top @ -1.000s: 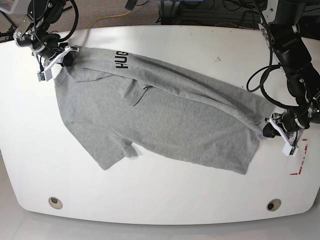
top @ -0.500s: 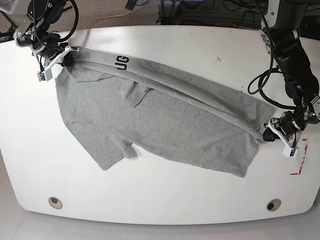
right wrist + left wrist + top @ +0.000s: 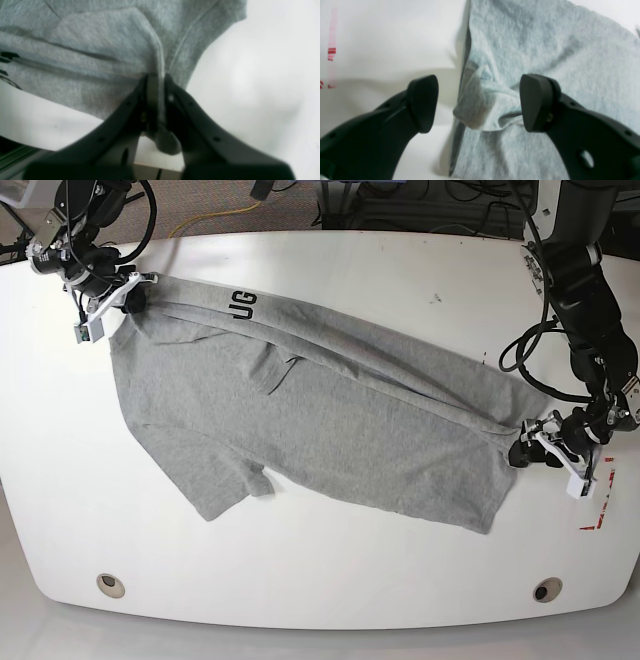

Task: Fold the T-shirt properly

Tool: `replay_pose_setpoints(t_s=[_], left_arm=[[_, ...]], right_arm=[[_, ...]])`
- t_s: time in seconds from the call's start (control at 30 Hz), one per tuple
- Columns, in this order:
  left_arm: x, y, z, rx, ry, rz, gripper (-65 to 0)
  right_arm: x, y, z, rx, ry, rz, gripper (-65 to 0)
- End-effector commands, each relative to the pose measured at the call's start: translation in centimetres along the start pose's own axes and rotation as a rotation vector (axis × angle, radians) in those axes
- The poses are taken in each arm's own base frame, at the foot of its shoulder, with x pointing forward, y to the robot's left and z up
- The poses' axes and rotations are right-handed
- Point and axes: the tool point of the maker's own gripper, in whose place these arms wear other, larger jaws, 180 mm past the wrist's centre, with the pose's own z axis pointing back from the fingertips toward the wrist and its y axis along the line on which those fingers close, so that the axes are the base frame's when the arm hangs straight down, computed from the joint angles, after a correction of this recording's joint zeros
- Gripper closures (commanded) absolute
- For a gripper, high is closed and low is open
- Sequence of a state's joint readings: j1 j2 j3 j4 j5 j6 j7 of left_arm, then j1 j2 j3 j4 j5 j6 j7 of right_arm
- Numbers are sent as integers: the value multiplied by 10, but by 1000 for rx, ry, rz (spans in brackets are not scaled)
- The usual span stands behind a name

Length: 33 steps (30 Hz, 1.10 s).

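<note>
The light grey T-shirt (image 3: 320, 420) lies spread across the white table (image 3: 320, 580), its far edge rolled over so that only "UG" of the black lettering (image 3: 242, 306) shows. My right gripper (image 3: 156, 82) is shut on a fold of the shirt at its far-left corner; it shows in the base view (image 3: 130, 295). My left gripper (image 3: 477, 102) is open, with a bunched corner of the shirt (image 3: 482, 105) between its fingers. In the base view it is at the shirt's right end (image 3: 532, 452).
Red tape marks (image 3: 600, 515) lie on the table at the right, beside the left gripper. Two round holes (image 3: 111, 585) (image 3: 547, 589) sit near the front edge. Cables (image 3: 220, 215) lie beyond the far edge.
The shirt's far edge has rolled over further, hiding the "H" of the lettering. My left gripper has shifted slightly left at the shirt's right corner. My right gripper holds its place.
</note>
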<state>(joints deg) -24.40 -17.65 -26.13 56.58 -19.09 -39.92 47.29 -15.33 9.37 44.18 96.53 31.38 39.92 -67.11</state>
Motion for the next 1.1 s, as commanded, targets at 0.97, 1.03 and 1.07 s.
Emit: replay_pose_setpoints(t_s=[0.97,1.03,1.07], left_arm=[[-47,-17,21,8,89,-231,-476],[-51,-24,16,-11,108,-252,-476],[-52,-27,15,-17,114,-258,-469]], right_arm=[[24,-4,6,-10,-64,26,-41],[24,-4,6,-9,-65,25,-41],[24,-4,6,-9,-66,24,-41]])
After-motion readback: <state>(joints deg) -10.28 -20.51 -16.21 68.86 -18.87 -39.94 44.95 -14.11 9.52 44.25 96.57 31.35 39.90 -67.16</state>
